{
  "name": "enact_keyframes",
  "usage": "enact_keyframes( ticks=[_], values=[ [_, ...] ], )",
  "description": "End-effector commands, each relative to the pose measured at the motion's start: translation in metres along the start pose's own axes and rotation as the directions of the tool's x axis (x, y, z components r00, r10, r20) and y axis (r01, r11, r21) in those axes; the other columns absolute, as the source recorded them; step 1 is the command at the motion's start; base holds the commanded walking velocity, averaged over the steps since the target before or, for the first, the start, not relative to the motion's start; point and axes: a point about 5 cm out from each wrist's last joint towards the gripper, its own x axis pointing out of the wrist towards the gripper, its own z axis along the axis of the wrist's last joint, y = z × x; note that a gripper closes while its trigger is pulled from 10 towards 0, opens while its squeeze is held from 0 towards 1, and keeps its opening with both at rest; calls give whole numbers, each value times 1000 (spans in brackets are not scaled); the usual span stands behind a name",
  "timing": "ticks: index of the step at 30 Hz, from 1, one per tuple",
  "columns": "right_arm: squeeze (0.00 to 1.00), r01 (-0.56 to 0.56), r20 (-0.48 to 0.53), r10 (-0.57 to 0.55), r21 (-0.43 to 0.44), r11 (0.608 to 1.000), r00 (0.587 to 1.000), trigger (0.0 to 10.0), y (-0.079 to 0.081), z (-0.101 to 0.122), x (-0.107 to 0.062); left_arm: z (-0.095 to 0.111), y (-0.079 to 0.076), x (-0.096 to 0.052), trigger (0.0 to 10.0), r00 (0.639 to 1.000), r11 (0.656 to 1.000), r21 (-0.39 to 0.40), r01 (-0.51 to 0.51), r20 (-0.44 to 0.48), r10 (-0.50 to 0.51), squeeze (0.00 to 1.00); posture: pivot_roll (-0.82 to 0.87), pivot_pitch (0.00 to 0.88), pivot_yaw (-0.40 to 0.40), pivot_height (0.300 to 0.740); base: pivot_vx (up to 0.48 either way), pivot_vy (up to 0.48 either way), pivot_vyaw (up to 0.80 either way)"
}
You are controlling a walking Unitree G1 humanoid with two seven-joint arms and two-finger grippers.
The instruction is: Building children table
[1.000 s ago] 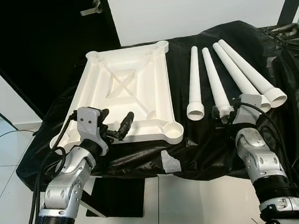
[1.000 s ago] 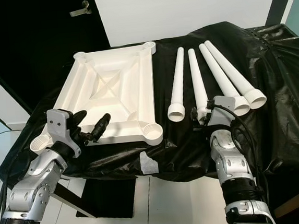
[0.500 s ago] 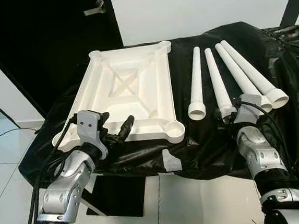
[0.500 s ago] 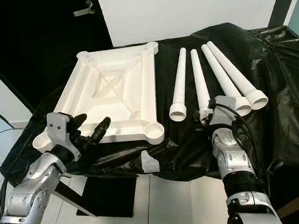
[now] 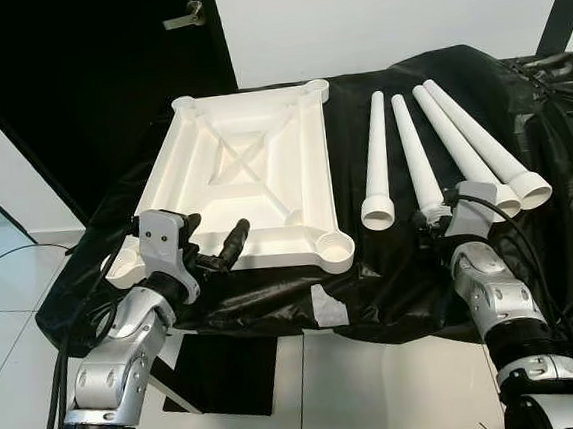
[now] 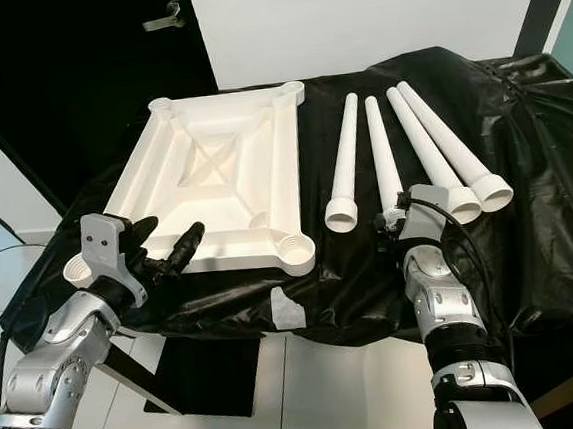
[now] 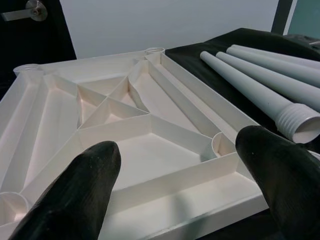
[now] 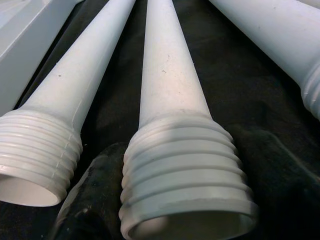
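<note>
The white tabletop (image 5: pixel 253 172) lies upside down on the black-draped table, its ribs and corner sockets facing up. Four white legs lie side by side to its right. My left gripper (image 5: pixel 214 249) hovers open at the tabletop's near edge, both fingers (image 7: pixel 85 185) spread over the rim. My right gripper (image 5: pixel 429 218) is at the near end of the second leg (image 5: pixel 414 158). It is open, with the leg's threaded end (image 8: pixel 180 170) between its fingers (image 8: pixel 92 200), which sit close against the threads. The leg rests on the cloth.
The first leg (image 5: pixel 374 167) lies just left of the second one, and two more legs (image 5: pixel 476 143) lie to the right. The black cloth (image 5: pixel 274 301) hangs over the table's front edge. A dark door (image 5: pixel 74 82) stands behind on the left.
My left gripper has drawn back a little toward the near left of the tabletop. The right gripper stays at the second leg's threaded end. The camera shifted slightly.
</note>
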Motion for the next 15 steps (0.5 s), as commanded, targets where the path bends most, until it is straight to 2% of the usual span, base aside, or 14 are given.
enact_keyframes(
  ticks=[1,2,6,7,8,11,12,13,15],
  values=[
    [0,-26,22,26,-18,999,999,10000,8,2,0,3,2,0,10000,999,999,8,33,-5,-33,0,133,0,23,740,0,0,0],
    [0,-26,22,26,-18,999,999,10000,8,2,0,3,2,0,10000,999,999,8,33,-5,-33,0,133,0,23,740,0,0,0],
    [0,-37,144,44,-48,998,989,10000,13,20,-4,5,3,3,10000,999,998,-34,48,5,-48,0,128,0,18,740,0,0,0],
    [0,-37,144,44,-48,998,989,10000,13,20,-4,5,3,3,10000,999,998,-34,48,5,-48,0,128,0,18,740,0,0,0],
    [0,-46,212,60,-70,996,976,10000,16,29,-6,6,2,5,10000,998,996,-57,65,12,-64,67,126,0,16,740,0,0,0],
    [0,-53,247,70,-75,996,967,10000,18,34,-8,7,3,7,10000,997,995,-67,71,15,-71,67,126,0,16,740,0,0,0],
    [0,-63,278,89,-102,993,957,10000,20,38,-9,8,2,9,10000,997,994,-76,81,20,-80,1000,122,0,14,740,0,0,0],
    [0,-63,278,89,-102,993,957,10000,20,38,-9,8,2,9,10000,997,994,-76,81,20,-80,1000,122,0,14,740,0,0,0],
    [0,-105,343,158,-168,980,926,10000,29,47,-13,13,0,17,10000,993,987,-111,114,41,-110,1000,117,0,15,740,0,0,0]
  ],
)
